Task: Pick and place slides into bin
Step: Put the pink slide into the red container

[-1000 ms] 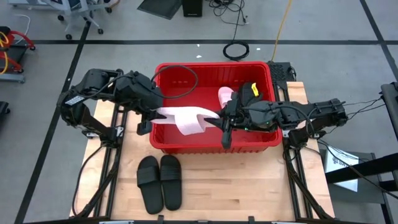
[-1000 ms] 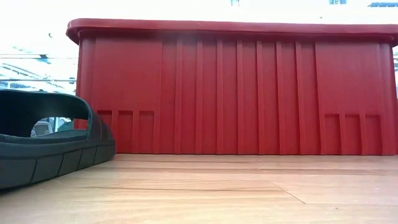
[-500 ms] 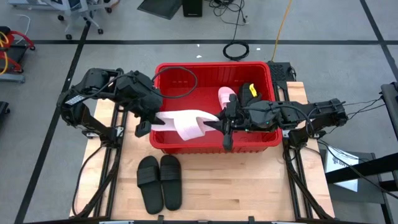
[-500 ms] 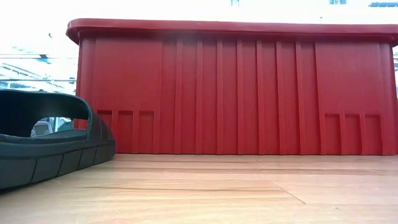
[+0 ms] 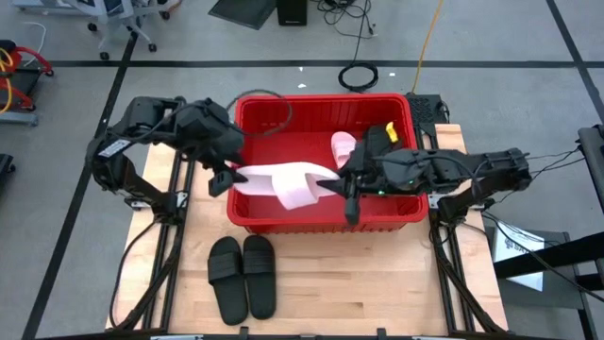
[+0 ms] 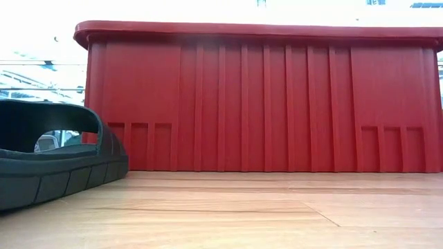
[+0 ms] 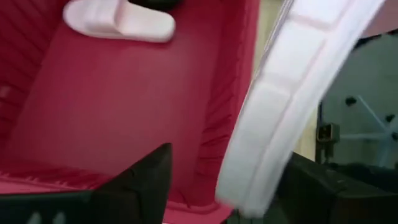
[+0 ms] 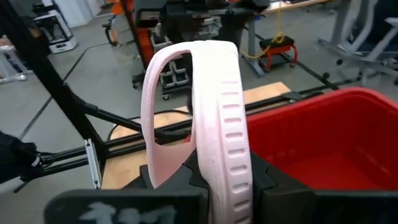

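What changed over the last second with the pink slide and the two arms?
Both grippers carried the pink slide a little farther back over the bin: the left gripper has opened at one end, the right gripper still holds the other. The second pink slide in the bin and the black pair on the table stayed put.

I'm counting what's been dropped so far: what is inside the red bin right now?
On the bin floor lies one pink slide; a second pink slide is held above it by the right gripper. The right arm covers part of the floor.
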